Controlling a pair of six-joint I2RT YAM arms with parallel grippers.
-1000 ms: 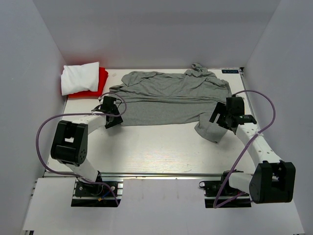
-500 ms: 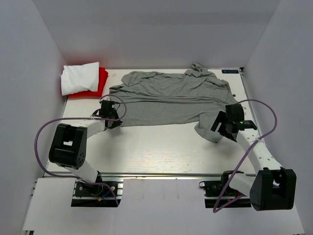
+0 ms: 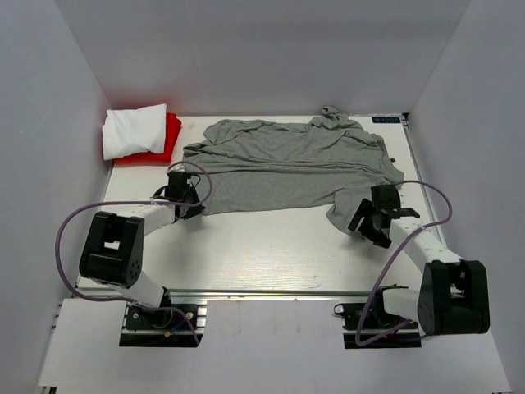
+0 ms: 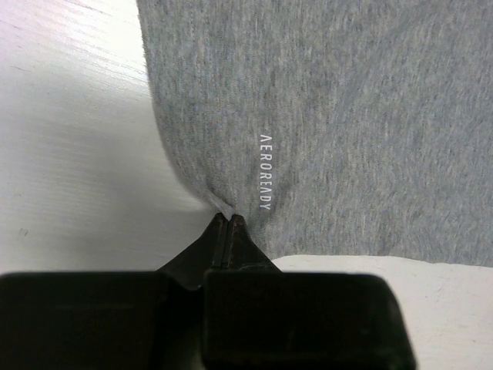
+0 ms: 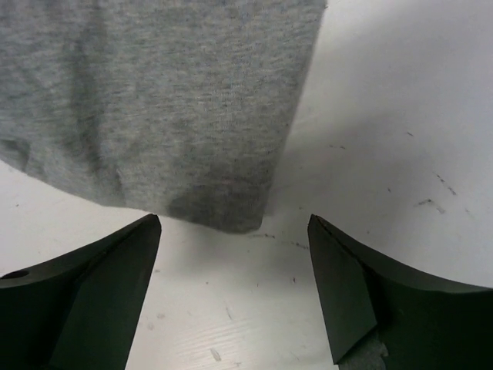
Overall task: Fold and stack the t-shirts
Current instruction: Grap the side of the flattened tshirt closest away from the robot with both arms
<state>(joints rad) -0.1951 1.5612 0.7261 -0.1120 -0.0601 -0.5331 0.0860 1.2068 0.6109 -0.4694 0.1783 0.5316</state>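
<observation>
Left wrist view shows the left gripper [image 4: 225, 222] pinching a hem corner of the grey t-shirt [image 4: 347, 116] on the table [image 3: 262, 254], while the right gripper [image 5: 233, 223] gapes around the sleeve [image 5: 154, 92], so lifting one-sided could drag it crooked.

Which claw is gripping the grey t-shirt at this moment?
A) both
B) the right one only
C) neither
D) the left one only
D: the left claw is shut on a pinch of the grey t-shirt at its edge, while the right claw stands open at a corner of the cloth, not closed on it.
</observation>
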